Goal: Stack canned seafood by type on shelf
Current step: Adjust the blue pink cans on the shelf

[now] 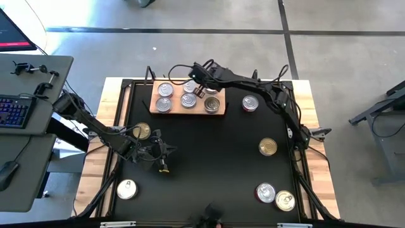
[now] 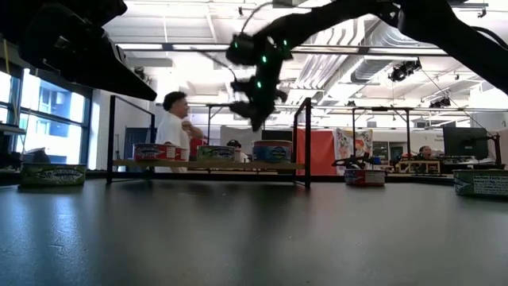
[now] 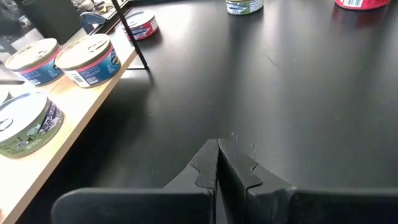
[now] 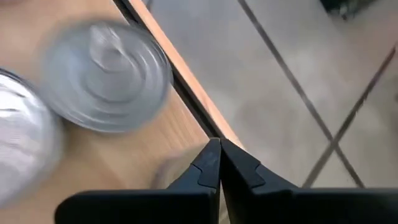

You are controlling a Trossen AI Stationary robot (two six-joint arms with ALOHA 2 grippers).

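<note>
Fingers pressed together on both arms, right fingers (image 1: 197,88) above shelf (image 1: 218,111), labels unreadable.

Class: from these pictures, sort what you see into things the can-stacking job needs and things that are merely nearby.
Job: cans on the shelf; wooden shelf; loose cans on the mat; right gripper, shut above the shelf; left gripper, shut, low over the mat.

Nearby: keyboard; person behind.
</note>
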